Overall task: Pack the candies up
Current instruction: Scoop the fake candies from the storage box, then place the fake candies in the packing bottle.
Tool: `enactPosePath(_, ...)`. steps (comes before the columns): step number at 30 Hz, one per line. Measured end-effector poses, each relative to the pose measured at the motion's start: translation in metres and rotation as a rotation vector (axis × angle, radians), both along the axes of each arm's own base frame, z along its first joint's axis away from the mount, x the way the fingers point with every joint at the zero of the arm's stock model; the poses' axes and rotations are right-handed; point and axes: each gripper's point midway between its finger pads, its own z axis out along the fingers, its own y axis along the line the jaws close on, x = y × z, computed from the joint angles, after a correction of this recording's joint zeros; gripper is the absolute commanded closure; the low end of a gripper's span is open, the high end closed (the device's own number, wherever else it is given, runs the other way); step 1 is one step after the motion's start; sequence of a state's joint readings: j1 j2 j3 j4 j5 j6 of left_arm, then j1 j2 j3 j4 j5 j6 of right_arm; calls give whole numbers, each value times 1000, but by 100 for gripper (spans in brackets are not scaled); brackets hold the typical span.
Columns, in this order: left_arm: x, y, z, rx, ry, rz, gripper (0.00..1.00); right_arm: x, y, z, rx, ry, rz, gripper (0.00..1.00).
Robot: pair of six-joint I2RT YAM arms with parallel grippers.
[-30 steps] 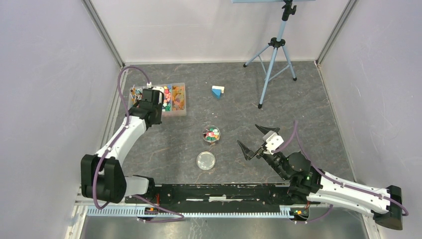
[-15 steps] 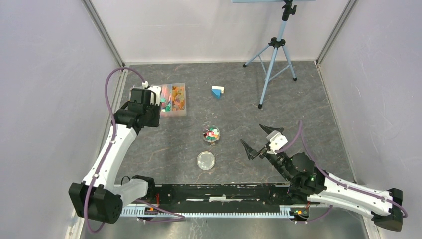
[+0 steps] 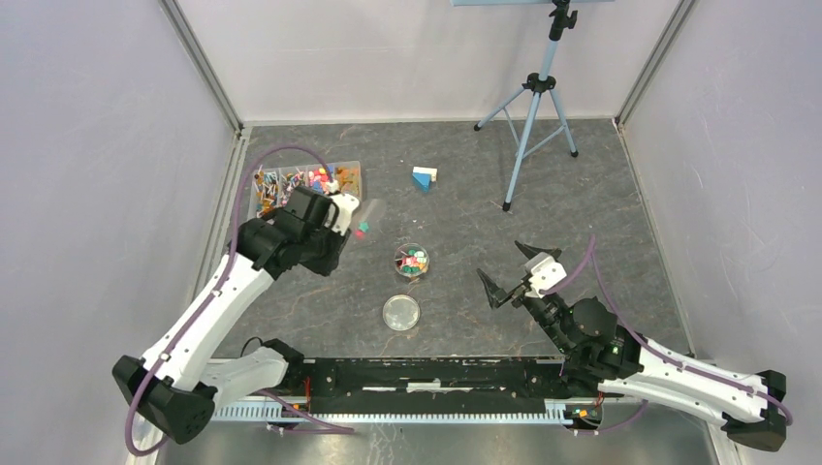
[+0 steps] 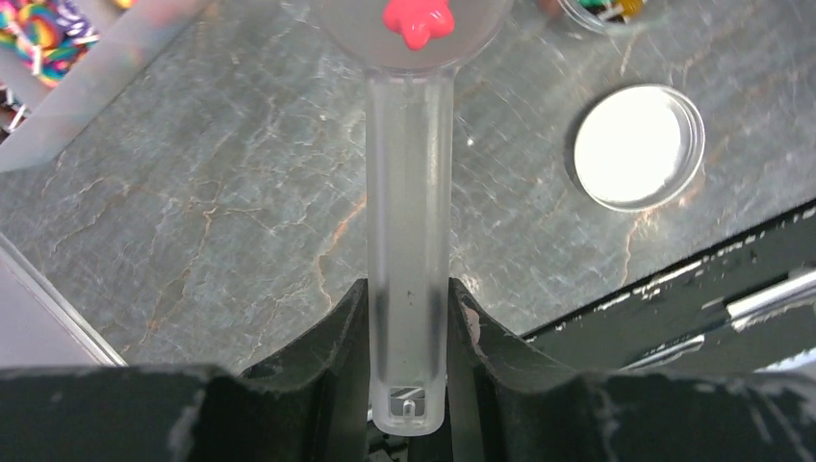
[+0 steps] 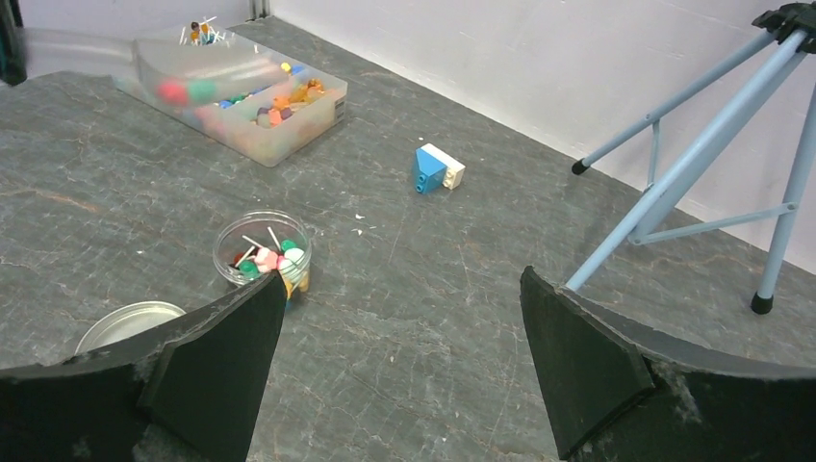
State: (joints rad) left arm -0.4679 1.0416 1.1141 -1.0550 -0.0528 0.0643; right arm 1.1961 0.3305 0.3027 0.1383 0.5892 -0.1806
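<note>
Candies point(image 4: 417, 17), one red-pink piece plainly visible, lie in the bowl of a clear scoop point(image 4: 409, 192). The left pincer point(image 4: 409, 318) is clamped on the scoop's handle near its end, one finger on each side. That low grip puts the bowl well ahead of the wrist and looks level, presumably so nothing rolls out.

From above, the scoop hangs over the table point(image 3: 465, 194) between the compartment box point(image 3: 291, 181), where most of the candies lie sorted, and the small round jar point(image 3: 413, 260), which already holds a mixed handful. I judge this to be a carry from box to jar, with the tipping not yet done. The jar's lid point(image 3: 401, 312) lies flat on the table just beside it, toward the arms, leaving the mouth free for pouring.

The right pincer point(image 5: 404, 327) is spread wide and holds nothing. It faces the jar from the right, probably waiting to steady it or fit the lid. A blue-and-white block point(image 3: 424, 177) and a tripod point(image 3: 531, 126) stand farther back.
</note>
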Motion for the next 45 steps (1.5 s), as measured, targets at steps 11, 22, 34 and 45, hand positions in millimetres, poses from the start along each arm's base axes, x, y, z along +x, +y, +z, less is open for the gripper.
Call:
enactPosePath(11,-28,-23,-14,116,134,-192,98,2,-5,-4,-5,20,-31,2)
enactPosePath(22,-31,-39,9,100,160,-216,98,3,-4,-5,-9,28,-39,2)
enactPosePath(34,-47,-52,15,75,230,-195,98,3,-5,-2,-2,26,-39,2)
enactPosePath(45,-54,-70,15,117,287,-198,98,3,-7,1,13,19,-39,2)
